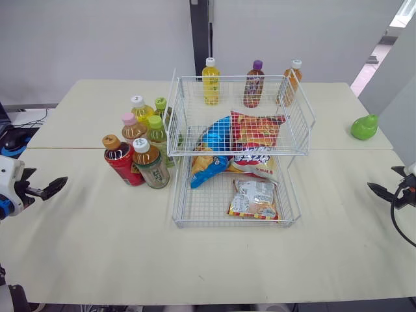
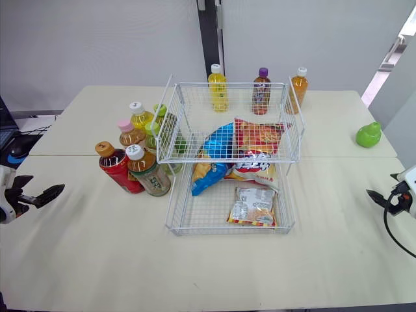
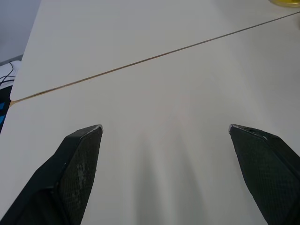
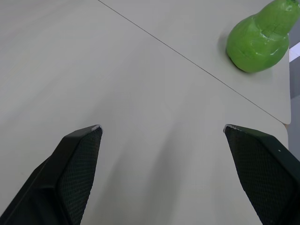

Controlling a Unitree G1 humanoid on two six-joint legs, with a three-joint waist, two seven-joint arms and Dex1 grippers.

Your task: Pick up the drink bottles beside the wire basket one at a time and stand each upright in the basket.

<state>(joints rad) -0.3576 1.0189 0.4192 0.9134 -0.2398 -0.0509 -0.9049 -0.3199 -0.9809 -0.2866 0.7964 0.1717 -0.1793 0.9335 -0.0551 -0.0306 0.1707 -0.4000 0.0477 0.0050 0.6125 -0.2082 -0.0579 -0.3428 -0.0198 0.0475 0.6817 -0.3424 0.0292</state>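
Pale worktop [image 1: 97, 234], two slabs joined at a seam, grey wall behind.

Item 1: wire basket [image 1: 227, 224], white, two tiers, centre of the worktop. Snack bags [image 1: 240, 136] lie inside; one small packet lies flat on the lower floor, and which tier carries the blue and red bags cannot be told.

Item 2: drink bottles [image 1: 138, 133], six, upright, packed close together just beside the basket's left wall. Front pair: red bottle [image 1: 123, 162] with brown cap, touching a tea bottle [image 1: 152, 168] with white cap.

Item 3: three bottles [image 1: 253, 84] in a row at the rear, apparently behind the basket.

Item 4: green pear-shaped thing [image 1: 364, 127], far right, well apart from everything.

Item 5: left claw [image 3: 164, 129], fingers spread wide, nothing held, low over bare worktop, well apart from the cluster.

Item 6: right claw [image 4: 161, 127], likewise spread wide and empty, over bare worktop at the right edge.

Step in hand, by judgement: the first reach, no bottle lifted yet. The left claw sits on the bottles' side and suits the job.

- Take the red bottle first, as it is outermost.
- Come in level from the left with fingers straddling the body below the cap, and avoid nudging the tea bottle.
- Close firmly, lift straight above the upper rim, and lower onto bare wire away from the bags.
- Release only once the base sits flat.
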